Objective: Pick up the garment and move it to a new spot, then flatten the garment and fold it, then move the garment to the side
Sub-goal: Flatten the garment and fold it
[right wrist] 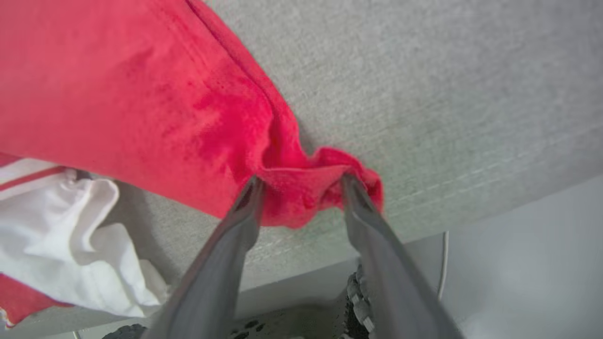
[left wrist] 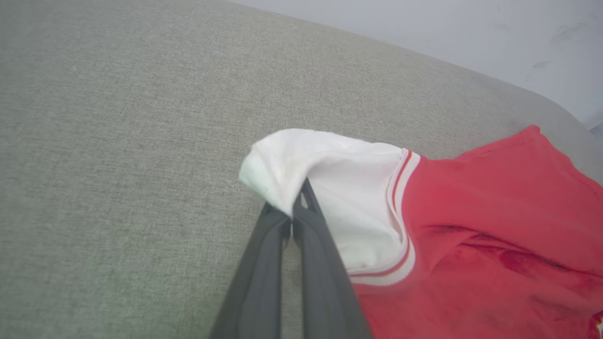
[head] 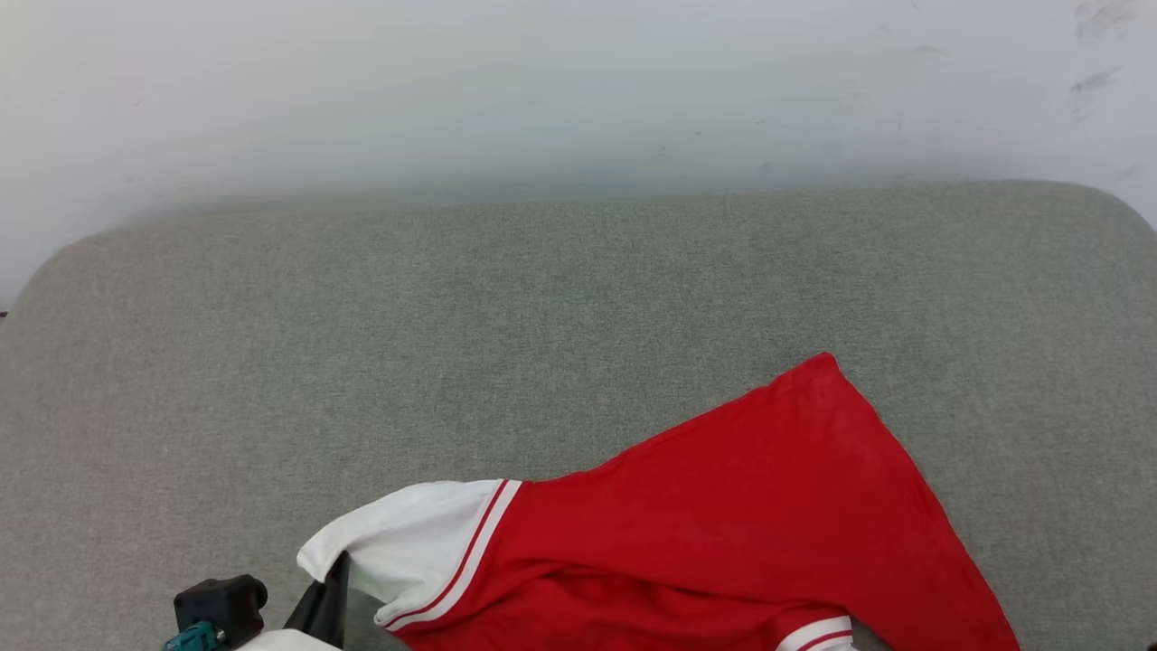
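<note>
Spread on grey fabric top, against its near edge and right of centre: the garment, red, mostly flat, a few creases near the sleeve seam. Pointing toward the top's far right corner: one red corner, flat on the fabric. Raised off the top at the garment's left end: white sleeve with red-and-white striped trim. Pinched tight on that sleeve's edge, fingers pressed together: left gripper, by the near edge, left of centre. Close to the top's edge at the garment's other end: right gripper, fingers spread apart, no clamp. Bunched between its tips and touching both: red hem fold. Crumpled near the same edge, in the right wrist view: second white sleeve, striped cuff showing. Behind the far edge: pale wall, a few scuff marks.
</note>
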